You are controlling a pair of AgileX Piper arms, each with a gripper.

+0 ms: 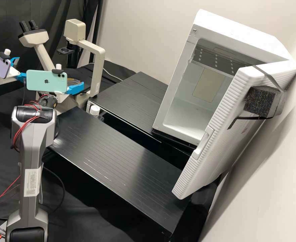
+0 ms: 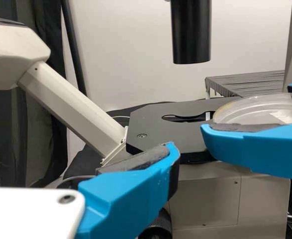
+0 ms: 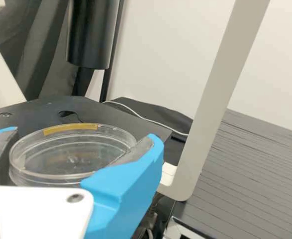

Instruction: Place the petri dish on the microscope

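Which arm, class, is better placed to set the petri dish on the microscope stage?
The right, I'd judge: the right gripper already has the petri dish between its jaws, close to the microscope stage. The left gripper has its jaws apart, with no dish between them.

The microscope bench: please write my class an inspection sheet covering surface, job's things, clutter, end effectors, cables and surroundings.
Surface: two black ribbed boards, a dark gap between them; black cloth around.
Job's things: petri dish held at the microscope's stage; whether it touches the stage, cannot tell.
Clutter: white-capped container by the gap.
End effectors: right end effector closed on the dish; left end effector open, empty, near the eyepiece side.
Cables: red wires on the right arm; white cable behind the microscope.
Surroundings: white cabinet, door open, foam block strapped on; dark curtain, pale wall.
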